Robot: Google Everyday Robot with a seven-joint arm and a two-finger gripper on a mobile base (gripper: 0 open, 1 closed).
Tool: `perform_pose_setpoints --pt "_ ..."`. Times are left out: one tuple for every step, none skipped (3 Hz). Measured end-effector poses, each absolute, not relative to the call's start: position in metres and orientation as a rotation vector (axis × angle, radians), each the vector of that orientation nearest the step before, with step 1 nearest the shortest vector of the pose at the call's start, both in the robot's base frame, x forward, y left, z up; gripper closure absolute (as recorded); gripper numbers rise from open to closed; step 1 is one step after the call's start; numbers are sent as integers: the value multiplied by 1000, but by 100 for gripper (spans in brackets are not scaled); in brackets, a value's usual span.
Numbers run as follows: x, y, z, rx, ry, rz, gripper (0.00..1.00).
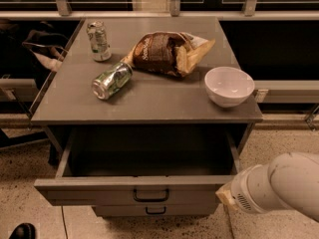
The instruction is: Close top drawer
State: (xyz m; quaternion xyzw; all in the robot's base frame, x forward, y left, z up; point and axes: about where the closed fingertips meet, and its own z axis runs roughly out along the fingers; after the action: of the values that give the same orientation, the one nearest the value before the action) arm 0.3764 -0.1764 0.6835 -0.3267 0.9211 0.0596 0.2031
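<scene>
Pincer sits low right, just beside the front panel of the top drawer, prob lined up to shove it in. Can't tell if it's apart or together tbh. Drawer's pulled way out under the tabletop.

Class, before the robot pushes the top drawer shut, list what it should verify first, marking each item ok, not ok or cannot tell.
1. top drawer is open, front panel facing out: ok.
2. Nothing visible inside stands above its walls: ok.
3. gripper is at the panel's right end, lower right of view; touching the panel: cannot tell.
4. lying can, upright can, bag and bowl all rest on the cabinet top, none overhanging the front edge: ok.
5. lower drawer is shut: ok.
</scene>
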Motion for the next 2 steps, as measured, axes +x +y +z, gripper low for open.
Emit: perform_pose_setpoints --pt "394 -170 680 -924 2562 165 100" --pt "412 -160 677 -942 2546 167 100"
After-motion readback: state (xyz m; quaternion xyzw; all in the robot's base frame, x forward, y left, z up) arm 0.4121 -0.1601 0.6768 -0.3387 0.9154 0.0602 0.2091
